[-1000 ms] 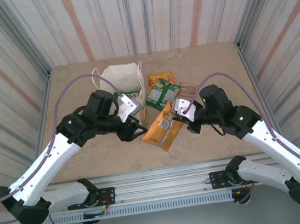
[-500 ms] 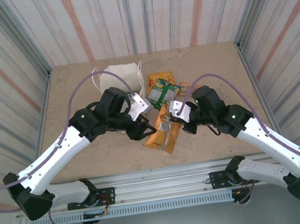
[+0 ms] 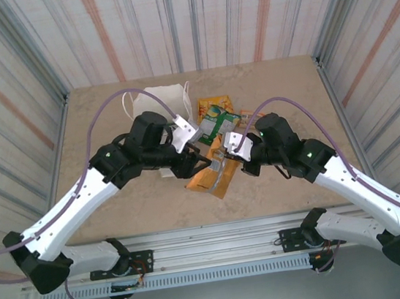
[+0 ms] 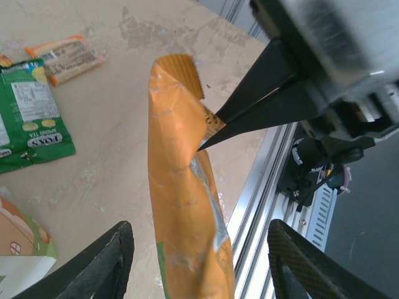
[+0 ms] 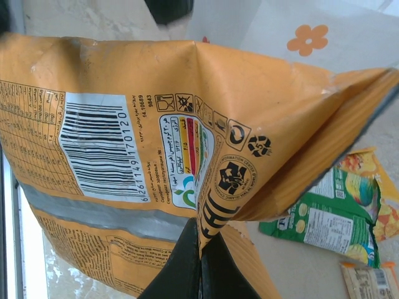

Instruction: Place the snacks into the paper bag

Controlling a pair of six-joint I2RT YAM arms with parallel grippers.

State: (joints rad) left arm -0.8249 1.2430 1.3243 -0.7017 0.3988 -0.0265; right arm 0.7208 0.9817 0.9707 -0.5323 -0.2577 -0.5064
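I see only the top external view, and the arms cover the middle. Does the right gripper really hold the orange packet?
Observer: Yes. In the right wrist view the right gripper is shut on a side fold of the orange packet, just below its recycling marks.
Operator: And the left gripper, is it closed on the packet too?
Observer: No. In the left wrist view the left gripper is wide open, with one finger on each side of the packet and neither touching it.
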